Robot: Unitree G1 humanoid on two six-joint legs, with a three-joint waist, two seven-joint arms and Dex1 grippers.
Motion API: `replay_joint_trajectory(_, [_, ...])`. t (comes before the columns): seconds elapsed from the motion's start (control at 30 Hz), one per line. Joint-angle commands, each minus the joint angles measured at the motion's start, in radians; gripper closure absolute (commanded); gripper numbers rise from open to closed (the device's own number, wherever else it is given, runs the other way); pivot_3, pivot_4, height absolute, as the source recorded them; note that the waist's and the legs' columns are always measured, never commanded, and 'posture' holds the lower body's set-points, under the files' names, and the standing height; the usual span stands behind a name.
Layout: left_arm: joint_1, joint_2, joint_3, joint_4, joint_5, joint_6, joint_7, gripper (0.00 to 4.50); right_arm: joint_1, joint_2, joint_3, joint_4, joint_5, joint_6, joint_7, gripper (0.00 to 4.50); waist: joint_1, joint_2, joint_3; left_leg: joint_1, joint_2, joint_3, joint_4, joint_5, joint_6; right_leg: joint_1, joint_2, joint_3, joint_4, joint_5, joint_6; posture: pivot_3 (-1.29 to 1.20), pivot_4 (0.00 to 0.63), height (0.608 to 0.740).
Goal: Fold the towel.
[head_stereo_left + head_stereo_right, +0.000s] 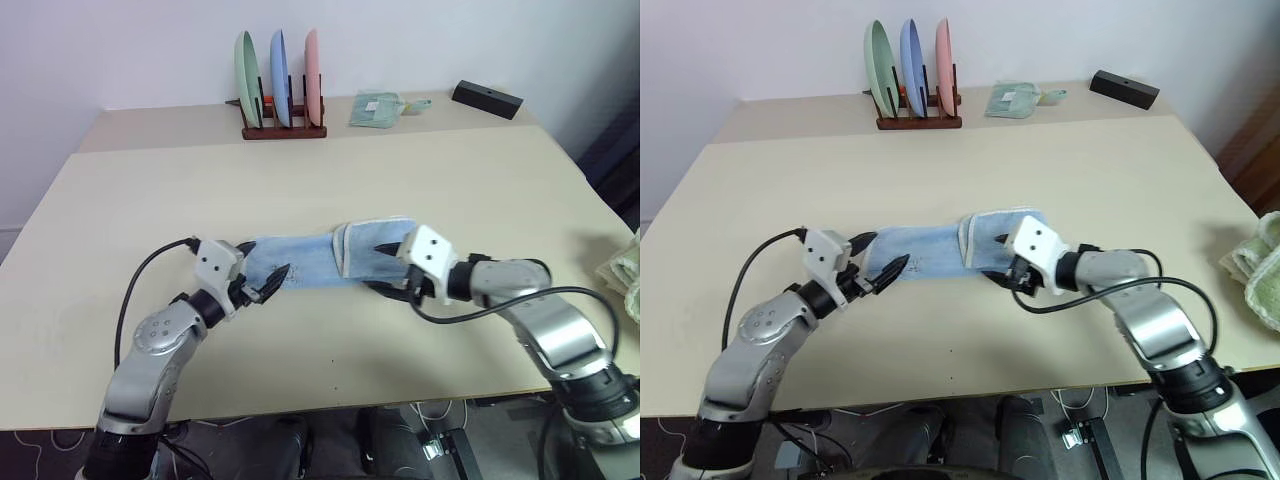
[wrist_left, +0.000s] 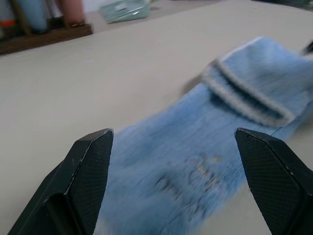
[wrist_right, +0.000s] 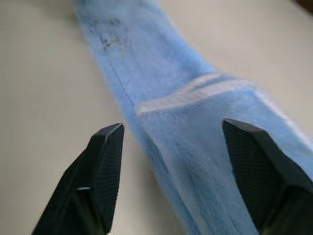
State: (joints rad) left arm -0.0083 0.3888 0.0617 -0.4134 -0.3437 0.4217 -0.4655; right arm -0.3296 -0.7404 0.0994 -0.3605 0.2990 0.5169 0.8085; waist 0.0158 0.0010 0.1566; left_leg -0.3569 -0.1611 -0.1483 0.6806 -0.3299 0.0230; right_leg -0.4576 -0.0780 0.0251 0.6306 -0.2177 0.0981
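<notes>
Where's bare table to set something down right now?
Bare: the wide band of table between the towel and the plate rack, and the front strip near the edge. Crowded: mid-table, where the left gripper and right gripper flank the towel.

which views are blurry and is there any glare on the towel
Left wrist view: towel soft and smeared, its dark mark unreadable, fingers sharp. Right wrist view: towel mildly soft, far end blurrier. Left eye view: towel and table evenly lit, no glare.
</notes>
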Motion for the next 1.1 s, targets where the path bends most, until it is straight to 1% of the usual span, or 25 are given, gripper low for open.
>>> replay_joint_trajectory(0.03, [0.024,-0.010,0.030,-0.060,-0.036,0.022,0.020,0.43,-0.059,0.088,-0.082,0.067,0.023,0.026,-0.098,1.93,-0.002,0.000,0.000,0.001,0.000,0.000,0.000,0.000,0.000,0.001,0.000,0.000,0.000,0.000,0.000,0.00,0.150,0.740])
replay_joint_trajectory(0.07, [0.036,-0.006,0.022,-0.064,-0.028,0.020,0.021,0.43,-0.077,0.120,-0.084,0.104,0.017,0.023,-0.121,2.49,-0.003,0.000,0.000,0.001,0.000,0.000,0.000,0.000,0.000,0.001,0.000,0.000,0.000,0.000,0.000,0.00,0.150,0.740])
replay_joint_trajectory(0.17, [0.067,0.000,-0.003,-0.067,0.002,0.014,0.026,0.43,-0.127,0.231,-0.066,0.252,0.003,-0.012,-0.159,3.85,-0.002,0.000,0.000,0.001,0.000,0.001,-0.001,0.000,0.000,0.000,0.000,0.000,0.000,0.000,0.000,0.00,0.150,0.740])
replay_joint_trajectory(0.2, [0.073,-0.003,-0.005,-0.069,0.003,0.013,0.028,0.43,-0.137,0.257,-0.055,0.297,-0.011,-0.030,-0.166,4.39,-0.001,0.000,0.000,0.001,0.000,0.001,-0.001,0.000,0.000,0.000,0.000,0.000,0.000,0.000,0.000,0.00,0.150,0.740])
replay_joint_trajectory(0.3, [0.081,-0.010,-0.006,-0.072,0.004,0.009,0.036,0.43,-0.146,0.317,-0.009,0.450,-0.077,-0.113,-0.182,4.45,0.003,0.000,0.000,0.000,0.000,0.001,-0.001,0.000,0.000,0.000,0.000,0.000,0.000,0.000,0.000,0.00,0.150,0.740])
replay_joint_trajectory(0.4, [0.094,-0.014,-0.001,-0.080,0.010,0.000,0.048,0.43,-0.127,0.343,0.038,0.541,-0.126,-0.178,-0.168,4.45,0.000,0.000,0.000,0.000,0.000,0.002,-0.001,0.000,0.000,-0.001,0.000,0.000,0.000,0.000,-0.001,0.00,0.150,0.740])
replay_joint_trajectory(0.5, [0.102,-0.016,0.009,-0.086,0.008,-0.002,0.053,0.43,-0.108,0.341,0.071,0.567,-0.166,-0.227,-0.152,4.45,-0.003,0.000,-0.001,0.001,0.000,0.002,-0.001,0.000,0.000,-0.001,0.000,0.000,0.000,0.000,-0.001,0.00,0.150,0.740])
replay_joint_trajectory(0.6, [0.122,-0.011,0.015,-0.099,0.006,0.003,0.056,0.43,-0.102,0.344,0.050,0.544,-0.163,-0.245,-0.155,4.45,-0.003,0.000,-0.001,0.002,0.000,0.002,-0.001,0.000,0.000,0.000,0.000,0.000,0.000,0.000,-0.001,0.00,0.150,0.740])
replay_joint_trajectory(0.67, [0.147,-0.021,0.031,-0.119,-0.036,0.046,0.060,0.43,-0.121,0.344,-0.001,0.489,-0.116,-0.230,-0.150,3.97,-0.002,0.000,-0.001,0.001,0.000,0.002,-0.001,0.000,0.000,0.000,0.000,0.000,0.000,0.000,-0.001,0.00,0.150,0.740])
replay_joint_trajectory(0.7, [0.162,-0.029,0.047,-0.137,-0.081,0.084,0.062,0.21,-0.128,0.336,-0.013,0.456,-0.103,-0.233,-0.137,3.66,-0.002,0.000,-0.001,0.001,0.000,0.002,-0.001,0.000,0.000,0.000,0.000,0.000,0.000,0.000,-0.001,0.00,0.150,0.740])
replay_joint_trajectory(0.73, [0.171,-0.034,0.058,-0.150,-0.114,0.111,0.063,0.00,-0.130,0.330,-0.017,0.436,-0.097,-0.236,-0.129,3.23,-0.002,0.000,-0.001,0.001,0.000,0.002,-0.001,0.000,0.000,-0.001,0.000,0.001,0.000,0.000,-0.001,0.00,0.150,0.740])
replay_joint_trajectory(0.83, [0.211,-0.058,0.107,-0.209,-0.289,0.247,0.079,0.00,-0.146,0.309,-0.032,0.366,-0.090,-0.235,-0.114,1.78,-0.002,0.000,-0.001,0.001,0.000,0.002,-0.001,0.000,0.000,-0.001,0.000,0.001,0.000,0.000,0.000,0.00,0.150,0.740])
replay_joint_trajectory(0.9, [0.226,-0.060,0.119,-0.227,-0.352,0.328,0.108,0.00,-0.152,0.301,-0.036,0.334,-0.088,-0.233,-0.103,0.86,-0.002,0.000,-0.001,0.001,0.000,0.002,-0.001,0.000,0.000,-0.001,0.000,0.001,0.000,0.000,0.000,0.00,0.150,0.740])
replay_joint_trajectory(0.93, [0.226,-0.062,0.117,-0.228,-0.358,0.349,0.126,0.00,-0.152,0.297,-0.035,0.320,-0.087,-0.232,-0.096,0.42,-0.002,0.000,-0.001,0.001,0.000,0.002,-0.001,0.000,0.000,-0.001,0.000,0.001,0.000,0.000,0.000,0.00,0.150,0.740])
replay_joint_trajectory(0.97, [0.212,-0.090,0.133,-0.211,-0.392,0.390,0.178,0.00,-0.152,0.294,-0.032,0.305,-0.089,-0.234,-0.094,0.06,-0.001,0.000,-0.001,0.001,0.000,0.002,-0.001,0.000,0.000,-0.001,0.000,0.001,0.000,0.000,0.000,0.00,0.150,0.740])
replay_joint_trajectory(1.03, [0.173,-0.146,0.166,-0.176,-0.453,0.455,0.272,0.00,-0.150,0.293,-0.028,0.283,-0.092,-0.237,-0.093,0.06,0.002,0.000,-0.001,0.001,0.000,0.002,-0.001,0.000,0.000,0.000,0.000,0.001,0.000,0.000,0.000,0.00,0.150,0.740])
replay_joint_trajectory(1.1, [0.141,-0.179,0.189,-0.166,-0.493,0.487,0.320,0.00,-0.149,0.296,-0.027,0.275,-0.093,-0.234,-0.095,0.06,0.003,-0.001,-0.001,0.001,0.000,0.002,0.000,0.000,0.000,0.000,0.000,0.000,0.001,0.000,0.000,0.00,0.150,0.740])
